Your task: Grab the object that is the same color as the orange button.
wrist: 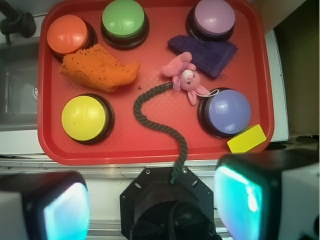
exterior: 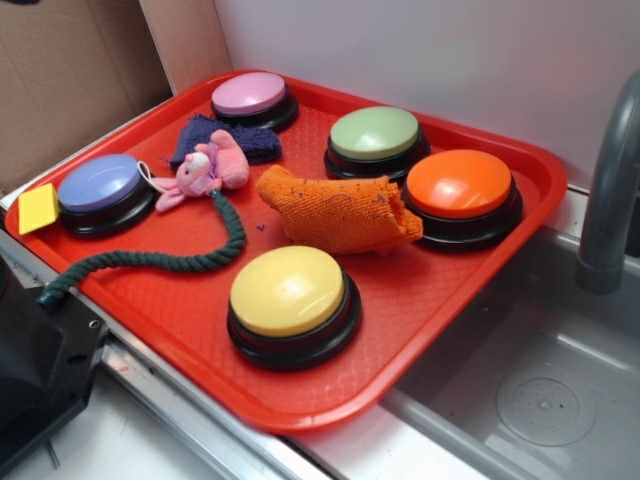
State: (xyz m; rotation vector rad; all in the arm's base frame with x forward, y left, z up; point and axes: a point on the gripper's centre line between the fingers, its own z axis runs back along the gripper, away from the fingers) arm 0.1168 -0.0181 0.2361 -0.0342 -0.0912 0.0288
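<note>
- Orange cloth point(wrist: 97, 68) lies on the red tray point(wrist: 150, 145), touching the orange button point(wrist: 67, 33)
- Hand point(wrist: 152, 200) released, fingers point(wrist: 239, 197) spread above the tray's near edge

Two blocky gripper point(wrist: 152, 200) fingers point(wrist: 240, 197) in grey-white casing, faced with glossy teal-glowing pads point(wrist: 65, 212). Between them, a black octagonal mounting plate point(wrist: 167, 200) studded with small screws, solid black robot base at centre.
</note>
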